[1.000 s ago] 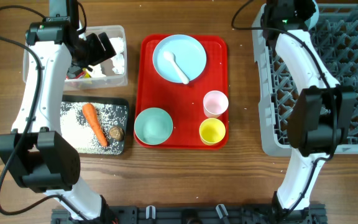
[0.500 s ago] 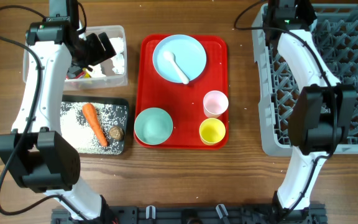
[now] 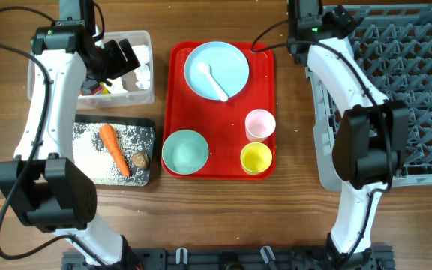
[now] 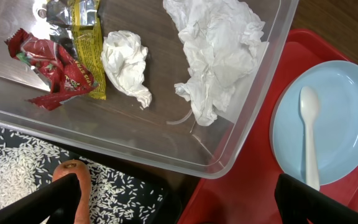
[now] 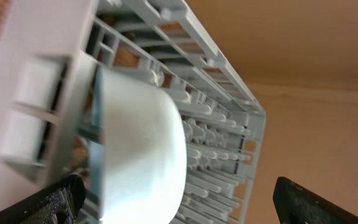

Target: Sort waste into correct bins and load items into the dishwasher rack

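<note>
The left gripper (image 4: 182, 204) hangs over the lower right corner of the clear plastic rectangular tub (image 3: 147, 96) in the upper left of the overhead frame. Its fingers are spread wide and hold nothing. Inside the tub lie a red crinkly wrapper (image 4: 50, 67), a yellow crinkly wrapper (image 4: 87, 53) and crumpled white tissue (image 4: 219, 53), with bare floor left along the near wall. The tub's right wall runs just beside the left rim of the flat red tray (image 3: 205, 112), leaving only a narrow gap.

Below the tub sits the black rectangular tray (image 3: 78, 124). It is strewn with loose white rice grains (image 3: 92, 154) and holds the orange carrot (image 3: 114, 148) and the small brown round lump (image 3: 140, 160) near its right edge.

On the red tray, the white spoon (image 3: 216, 81) lies on the light blue round plate (image 3: 235, 64) at the top. A light blue bowl (image 3: 185, 151) sits at lower left, and the small pink cup (image 3: 260, 124) and small yellow cup (image 3: 256, 157) stand near the right rim.

A strip of bare wooden table (image 3: 291, 217) separates the red tray from the large square grey plastic rack (image 3: 403, 97) at the right edge. The right arm crosses this strip.

The right gripper (image 5: 182, 202) is at the rack's upper left corner, with its fingers spread apart and gripping nothing. Another pale blue bowl (image 5: 145, 146) stands on edge just inside the rack's outer wall among the pegs, beside one finger. The rest of the peg grid is open.
</note>
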You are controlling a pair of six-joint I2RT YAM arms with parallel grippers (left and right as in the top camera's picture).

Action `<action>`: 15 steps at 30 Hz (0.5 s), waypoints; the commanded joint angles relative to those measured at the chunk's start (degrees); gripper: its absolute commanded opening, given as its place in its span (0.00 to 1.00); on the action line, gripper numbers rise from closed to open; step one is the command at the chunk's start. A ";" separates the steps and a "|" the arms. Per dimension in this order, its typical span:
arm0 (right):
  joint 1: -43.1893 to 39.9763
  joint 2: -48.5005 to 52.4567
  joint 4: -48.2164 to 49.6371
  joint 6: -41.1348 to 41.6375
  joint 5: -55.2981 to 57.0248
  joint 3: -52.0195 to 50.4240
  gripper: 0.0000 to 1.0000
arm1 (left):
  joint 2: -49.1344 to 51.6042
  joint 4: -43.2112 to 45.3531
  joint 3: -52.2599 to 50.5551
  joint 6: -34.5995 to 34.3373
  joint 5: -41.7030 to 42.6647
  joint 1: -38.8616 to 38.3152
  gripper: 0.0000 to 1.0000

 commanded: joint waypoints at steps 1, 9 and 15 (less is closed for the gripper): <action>1.31 0.46 0.83 7.76 -2.47 0.68 1.00 | -1.42 -0.04 -0.26 -0.94 -0.37 0.20 1.00; 9.42 -15.13 -16.33 22.75 -49.42 3.72 1.00 | -1.42 -0.04 -0.26 -0.94 -0.37 0.20 1.00; 22.12 -14.14 -19.71 33.83 -72.96 -6.58 1.00 | -1.42 -0.04 -0.26 -0.92 -0.37 0.20 1.00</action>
